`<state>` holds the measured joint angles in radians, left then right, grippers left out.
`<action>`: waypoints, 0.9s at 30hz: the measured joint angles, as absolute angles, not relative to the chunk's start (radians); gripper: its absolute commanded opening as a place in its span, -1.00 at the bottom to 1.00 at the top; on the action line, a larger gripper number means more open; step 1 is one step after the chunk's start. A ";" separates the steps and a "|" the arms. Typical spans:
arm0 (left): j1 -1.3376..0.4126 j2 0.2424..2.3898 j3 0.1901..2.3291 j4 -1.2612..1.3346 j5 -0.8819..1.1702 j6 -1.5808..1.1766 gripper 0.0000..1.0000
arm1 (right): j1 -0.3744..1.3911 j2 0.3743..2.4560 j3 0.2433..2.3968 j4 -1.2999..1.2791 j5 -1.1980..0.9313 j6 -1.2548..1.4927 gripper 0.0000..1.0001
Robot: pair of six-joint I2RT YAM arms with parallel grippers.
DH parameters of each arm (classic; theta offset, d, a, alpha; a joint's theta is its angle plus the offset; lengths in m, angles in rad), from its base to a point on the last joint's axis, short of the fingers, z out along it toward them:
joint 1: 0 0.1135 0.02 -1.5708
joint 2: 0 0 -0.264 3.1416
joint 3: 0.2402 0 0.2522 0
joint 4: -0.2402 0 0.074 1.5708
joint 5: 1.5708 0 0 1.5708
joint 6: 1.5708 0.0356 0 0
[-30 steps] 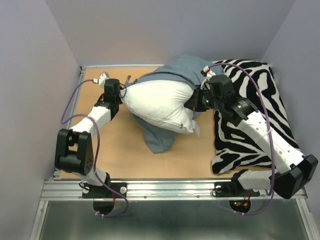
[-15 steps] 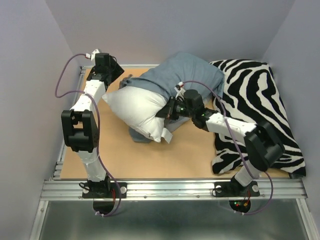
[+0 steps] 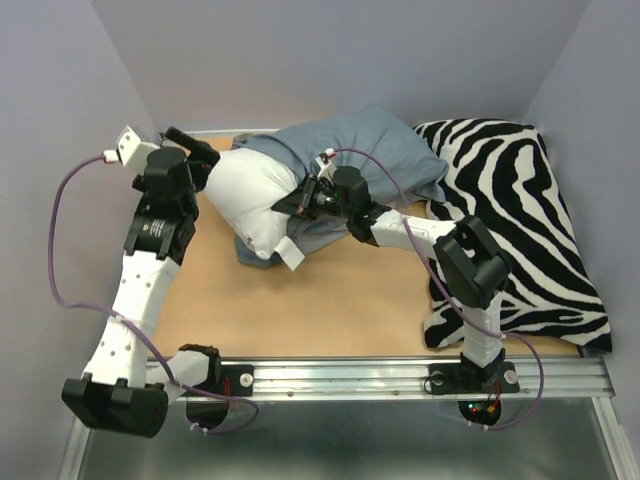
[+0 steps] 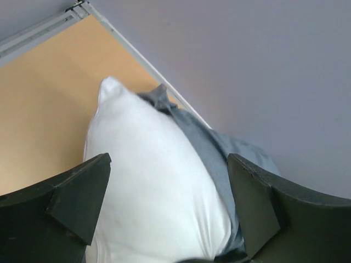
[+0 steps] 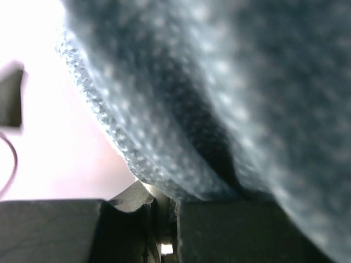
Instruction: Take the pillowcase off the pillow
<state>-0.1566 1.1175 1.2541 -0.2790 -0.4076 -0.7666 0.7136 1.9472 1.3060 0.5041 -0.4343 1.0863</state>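
The white pillow (image 3: 245, 195) lies at the back left of the table, its right end still inside the blue-grey pillowcase (image 3: 370, 150). My left gripper (image 3: 200, 158) hovers at the pillow's left end, open. In the left wrist view its fingers (image 4: 77, 203) straddle the pillow (image 4: 159, 192) without pinching it, and the pillowcase (image 4: 219, 148) lies behind. My right gripper (image 3: 297, 203) reaches left across the pillow and is shut on the pillowcase's edge. In the right wrist view its jaws (image 5: 164, 211) clamp a fold of the pillowcase (image 5: 219, 82).
A black-and-white zebra-print cushion (image 3: 520, 200) fills the table's right side. Grey walls close in the back and both sides. A metal rail (image 3: 340, 375) runs along the front edge. Bare tan tabletop (image 3: 320, 300) lies in front of the pillow.
My left gripper let go of the pillow's left end, opened wide and drew back. My right gripper dragged the pillowcase leftward, and the pillow shifted left and back with it.
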 measured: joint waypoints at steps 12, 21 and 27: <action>-0.162 0.872 0.742 -0.350 -0.293 -0.900 0.97 | 0.747 2.055 1.520 0.402 -0.418 1.028 -0.99; -0.162 0.735 0.614 -0.192 -0.141 -0.950 0.97 | 0.748 2.115 1.663 0.298 -0.418 0.984 -0.99; -0.162 0.729 0.560 -0.076 -0.089 -0.960 0.98 | 0.749 2.136 1.718 0.259 -0.417 0.971 -0.99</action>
<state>-0.1616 0.7292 0.5598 -0.0757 -0.0895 -0.9600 0.7494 2.1365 1.7180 0.2588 -0.4171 0.9707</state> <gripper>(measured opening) 0.986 0.075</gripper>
